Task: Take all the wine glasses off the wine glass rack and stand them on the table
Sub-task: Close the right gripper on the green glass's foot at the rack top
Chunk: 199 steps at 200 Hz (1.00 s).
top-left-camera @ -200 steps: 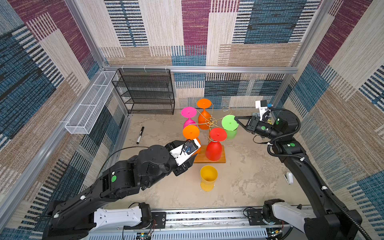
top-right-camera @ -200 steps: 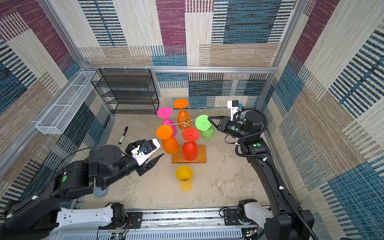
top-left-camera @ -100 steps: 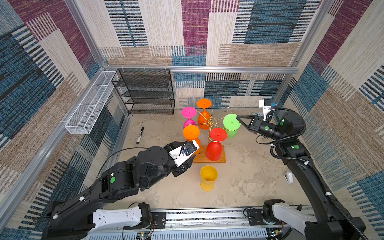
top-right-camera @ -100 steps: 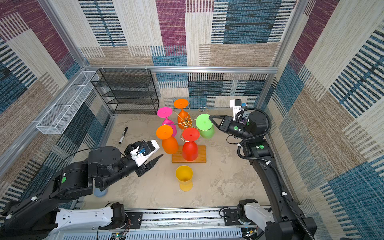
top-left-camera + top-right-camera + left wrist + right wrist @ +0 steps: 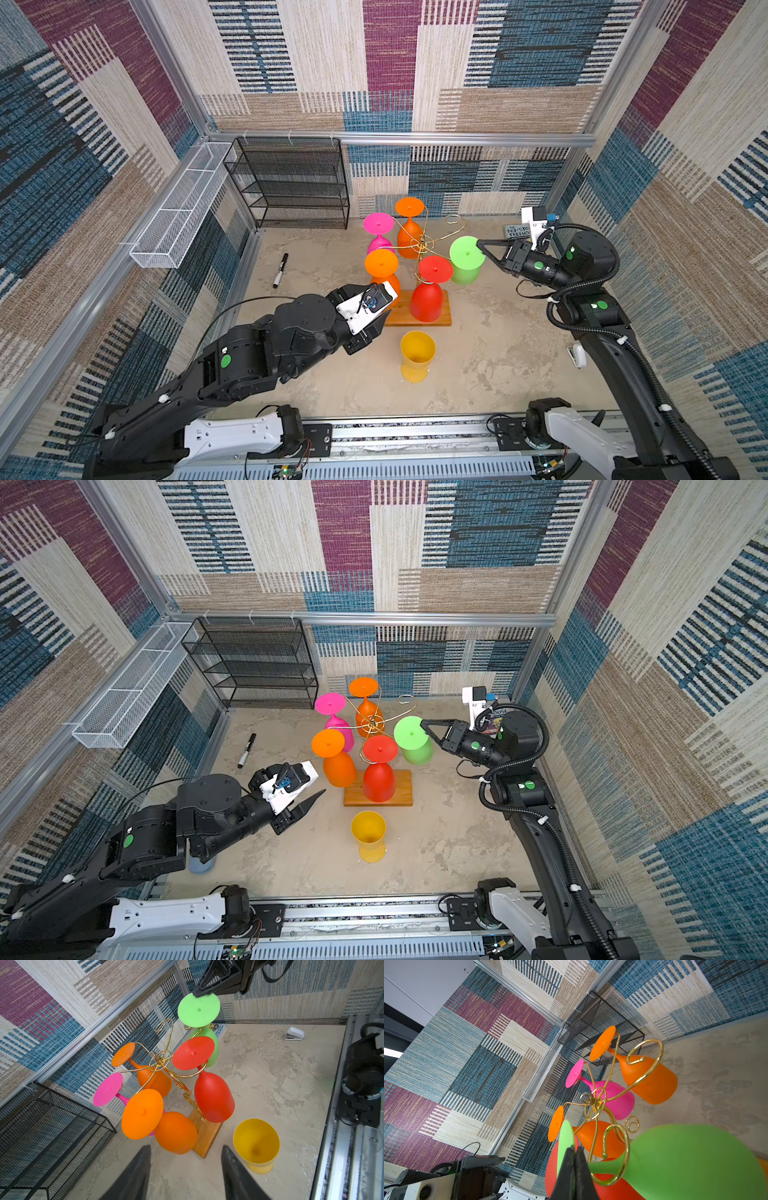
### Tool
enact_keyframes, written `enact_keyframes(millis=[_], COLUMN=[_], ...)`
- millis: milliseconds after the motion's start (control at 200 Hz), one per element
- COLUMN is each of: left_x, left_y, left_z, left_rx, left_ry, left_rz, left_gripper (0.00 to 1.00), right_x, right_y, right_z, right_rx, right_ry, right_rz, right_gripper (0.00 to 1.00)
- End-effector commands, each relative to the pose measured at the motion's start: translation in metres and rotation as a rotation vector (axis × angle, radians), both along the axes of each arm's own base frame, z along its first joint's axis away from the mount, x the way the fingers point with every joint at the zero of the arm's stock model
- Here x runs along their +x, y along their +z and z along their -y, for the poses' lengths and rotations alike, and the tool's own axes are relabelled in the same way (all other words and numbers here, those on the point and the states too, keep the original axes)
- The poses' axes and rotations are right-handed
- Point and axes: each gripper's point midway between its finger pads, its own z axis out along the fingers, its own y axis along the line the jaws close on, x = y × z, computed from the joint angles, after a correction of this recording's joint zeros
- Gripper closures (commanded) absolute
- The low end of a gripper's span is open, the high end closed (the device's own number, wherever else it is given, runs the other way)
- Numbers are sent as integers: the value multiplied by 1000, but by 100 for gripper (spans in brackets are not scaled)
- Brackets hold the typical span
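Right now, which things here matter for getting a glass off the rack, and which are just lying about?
Job: rack; green glass, with the shut right gripper at its foot; red glass; pink glass; front orange glass; back orange glass; open left gripper.
Lying about: shelf; basket; marker; yellow cup; stapler.

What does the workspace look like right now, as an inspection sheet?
Surface: mottled beige tabletop.
Job's things: wine glass rack holds five glasses; yellow glass stands upright off it.
Clutter: marker, stapler, book.
Grippers: right gripper shut on green wine glass at its foot; left gripper open, empty.
Cables: left arm's cable loops clear of the rack.
Surroundings: black mesh shelf, white mesh basket, patterned walls.
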Motion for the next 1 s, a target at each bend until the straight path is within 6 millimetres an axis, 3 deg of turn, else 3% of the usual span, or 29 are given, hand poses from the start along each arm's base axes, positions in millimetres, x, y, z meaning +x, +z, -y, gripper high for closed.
enact_keyframes(millis=[0, 636, 992], left_x=[-1, -1, -2], left_y=[5, 2, 1], left_z=[4, 6, 2], left_rx=[-13, -12, -20], left_ry=[-21, -26, -22], left_rz=[15, 6, -1], left_gripper=[43, 43, 43], right_x=[-4, -1, 17], right_y=[2, 4, 10], right_z=[-2, -19, -24], right_rx=[11, 43, 43], right_ry=[16, 88, 90], right_rz=[15, 19, 24], right_gripper=[100, 100, 100])
